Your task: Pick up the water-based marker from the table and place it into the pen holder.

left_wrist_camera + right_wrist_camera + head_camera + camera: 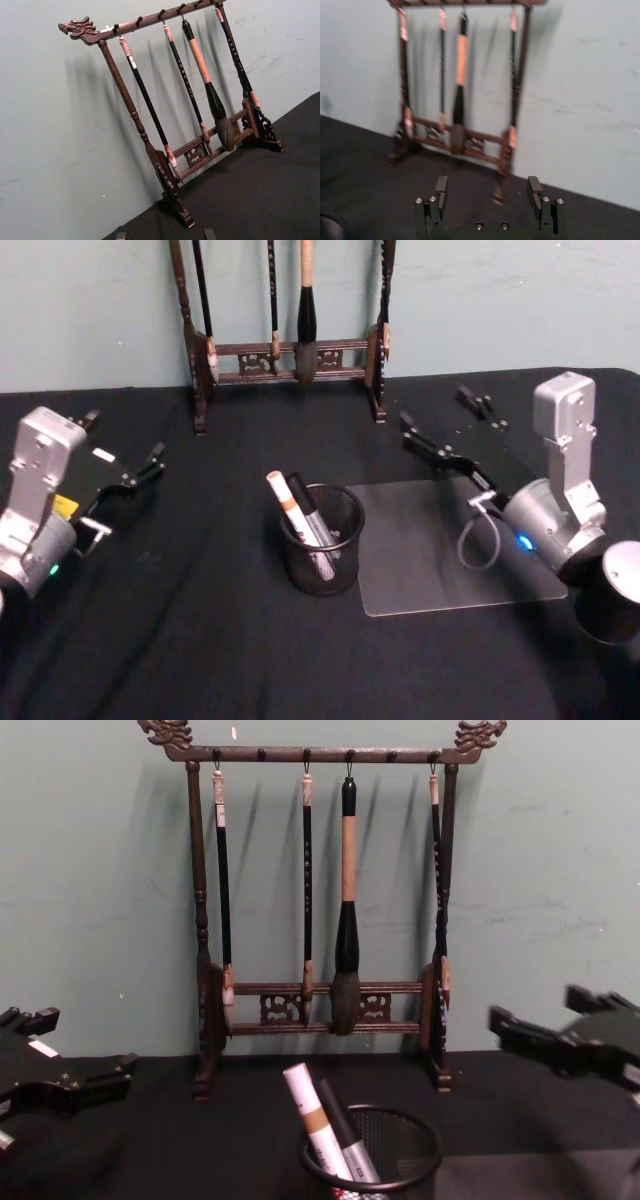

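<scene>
The pen holder, a round black wire-mesh cup, stands at the middle of the black table and also shows low in the chest view. Two markers lean inside it: a white one with a tan band and a dark one with a grey barrel. I cannot tell which is the water-based marker. My left gripper hovers open and empty at the table's left. My right gripper hovers open and empty at the right.
A tall dark wooden brush rack with several hanging brushes stands at the back against the green wall. A clear flat mat lies right of the pen holder, under my right arm.
</scene>
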`<action>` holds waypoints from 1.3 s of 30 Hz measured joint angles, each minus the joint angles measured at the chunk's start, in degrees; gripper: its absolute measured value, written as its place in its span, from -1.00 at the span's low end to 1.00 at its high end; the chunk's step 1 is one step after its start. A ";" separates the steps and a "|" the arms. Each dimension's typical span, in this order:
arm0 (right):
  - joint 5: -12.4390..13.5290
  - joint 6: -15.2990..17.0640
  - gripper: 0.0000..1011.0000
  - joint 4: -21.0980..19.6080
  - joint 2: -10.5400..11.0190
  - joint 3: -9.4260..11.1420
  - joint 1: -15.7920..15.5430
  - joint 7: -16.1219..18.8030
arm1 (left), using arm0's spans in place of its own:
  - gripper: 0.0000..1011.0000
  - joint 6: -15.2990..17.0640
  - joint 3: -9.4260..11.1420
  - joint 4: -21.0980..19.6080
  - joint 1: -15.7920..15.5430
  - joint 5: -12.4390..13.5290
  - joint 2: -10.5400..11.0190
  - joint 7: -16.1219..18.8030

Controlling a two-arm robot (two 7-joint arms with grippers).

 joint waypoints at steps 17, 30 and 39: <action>-4.01 1.13 0.98 2.06 0.07 2.25 -1.37 -3.70 | 0.98 0.00 0.00 0.00 0.00 0.00 0.00 0.00; -3.80 1.09 0.98 1.87 0.12 2.08 -1.31 -3.53 | 0.98 0.00 0.00 0.00 0.00 0.00 0.00 0.00; -3.70 1.05 0.98 1.81 0.15 2.02 -1.26 -3.48 | 0.98 0.00 0.00 0.00 0.00 0.00 0.00 0.00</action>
